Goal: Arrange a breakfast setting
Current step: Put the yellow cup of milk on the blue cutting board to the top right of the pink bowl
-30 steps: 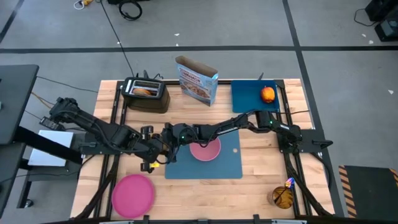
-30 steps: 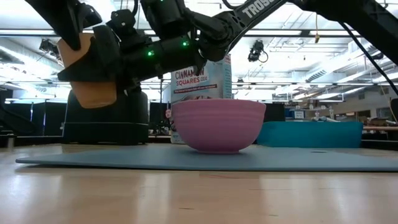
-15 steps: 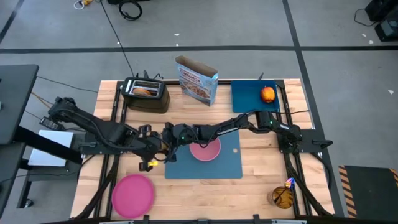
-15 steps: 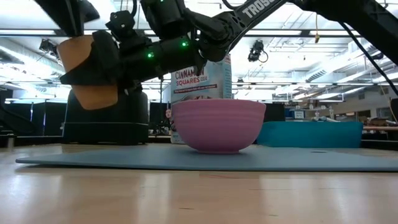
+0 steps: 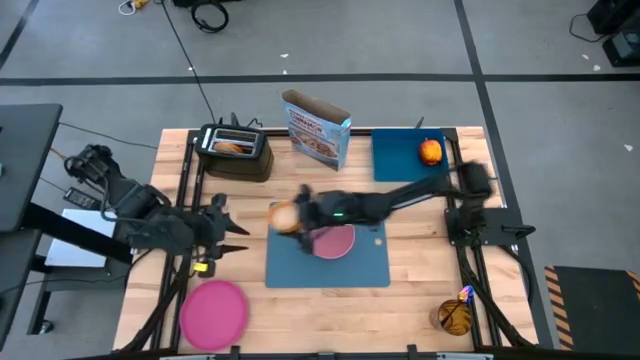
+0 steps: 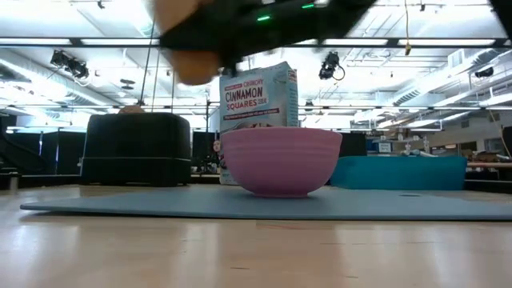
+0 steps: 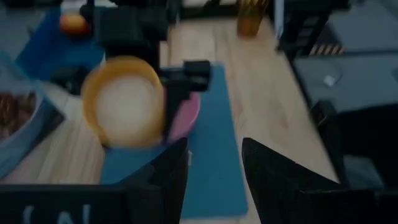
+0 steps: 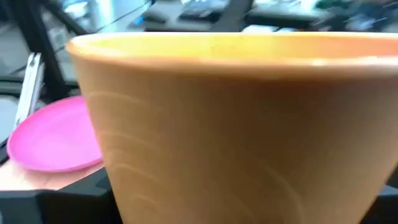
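Note:
A tan cup (image 5: 284,217) hangs above the far left corner of the blue placemat (image 5: 345,268), with my right gripper (image 5: 297,214) shut on it. The cup fills the right wrist view (image 8: 217,124). My left gripper (image 5: 232,227) stands open, to the left of the mat and apart from the cup. A pink bowl (image 5: 332,241) sits on the mat. The pink plate (image 5: 213,312) lies at the near left. A red-orange apple (image 5: 430,151) rests on the blue tray (image 5: 400,160). The spoon (image 5: 463,297) stands in a brownish holder at the near right. My right gripper pinches the cup's side wall (image 8: 205,162) between its two fingers, which reach in about level from the table's right. The cup is upright, rim up, lifted clear of the placemat. The cup itself hides the exact places where the fingers meet it.
A black toaster (image 5: 235,152) and a cereal box (image 5: 318,128) stand along the far edge. In the low view the bowl (image 6: 280,160) stands in front of the cereal box (image 6: 260,100), with the toaster (image 6: 136,148) at its left.
My left gripper has opened, let go of the cup and risen. My right gripper has taken the cup and has carried it up and toward the table's right, over the mat's far left corner.

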`<state>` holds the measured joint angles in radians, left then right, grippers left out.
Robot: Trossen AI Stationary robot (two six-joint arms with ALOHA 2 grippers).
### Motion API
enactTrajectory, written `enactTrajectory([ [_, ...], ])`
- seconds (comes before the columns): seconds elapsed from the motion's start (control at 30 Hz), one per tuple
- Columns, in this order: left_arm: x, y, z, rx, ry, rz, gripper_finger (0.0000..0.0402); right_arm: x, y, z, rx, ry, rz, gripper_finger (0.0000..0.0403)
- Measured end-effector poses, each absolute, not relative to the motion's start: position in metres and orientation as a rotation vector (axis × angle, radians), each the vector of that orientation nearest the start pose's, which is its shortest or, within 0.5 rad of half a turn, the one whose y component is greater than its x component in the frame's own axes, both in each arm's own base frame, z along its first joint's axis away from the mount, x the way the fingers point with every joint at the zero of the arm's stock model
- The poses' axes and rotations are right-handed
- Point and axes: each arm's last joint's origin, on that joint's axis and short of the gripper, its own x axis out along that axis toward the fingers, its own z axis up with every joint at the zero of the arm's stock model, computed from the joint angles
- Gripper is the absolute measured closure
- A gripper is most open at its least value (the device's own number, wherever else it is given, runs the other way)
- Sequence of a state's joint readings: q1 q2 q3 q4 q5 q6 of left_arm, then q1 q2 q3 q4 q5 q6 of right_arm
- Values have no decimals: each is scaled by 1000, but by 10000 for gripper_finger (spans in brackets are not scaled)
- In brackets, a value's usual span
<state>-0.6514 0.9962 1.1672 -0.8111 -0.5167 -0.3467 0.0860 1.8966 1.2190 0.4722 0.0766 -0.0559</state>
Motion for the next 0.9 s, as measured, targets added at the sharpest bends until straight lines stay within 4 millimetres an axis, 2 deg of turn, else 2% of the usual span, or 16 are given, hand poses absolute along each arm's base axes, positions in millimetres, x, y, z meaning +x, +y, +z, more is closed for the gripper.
enactTrajectory([
  [0.1, 150, -99, 362, 42, 496, -44, 244, 378, 36, 230, -84, 182, -95, 95],
  [0.2, 154, -99, 351, 64, 468, -30, 244, 334, 37, 222, -97, 214, -178, 95],
  [0.33, 164, -99, 338, 69, 407, -14, 244, 285, 32, 222, -54, 165, -239, 95],
  [0.4, 169, -101, 331, 74, 361, -17, 244, 265, 28, 211, -35, 170, -252, 95],
  [0.63, 182, -97, 301, 63, 261, 13, 244, 217, 13, 167, 7, 165, -271, 95],
  [0.9, 190, -81, 284, -40, 270, 98, 244, 189, -3, 138, 13, 161, -267, 95],
])
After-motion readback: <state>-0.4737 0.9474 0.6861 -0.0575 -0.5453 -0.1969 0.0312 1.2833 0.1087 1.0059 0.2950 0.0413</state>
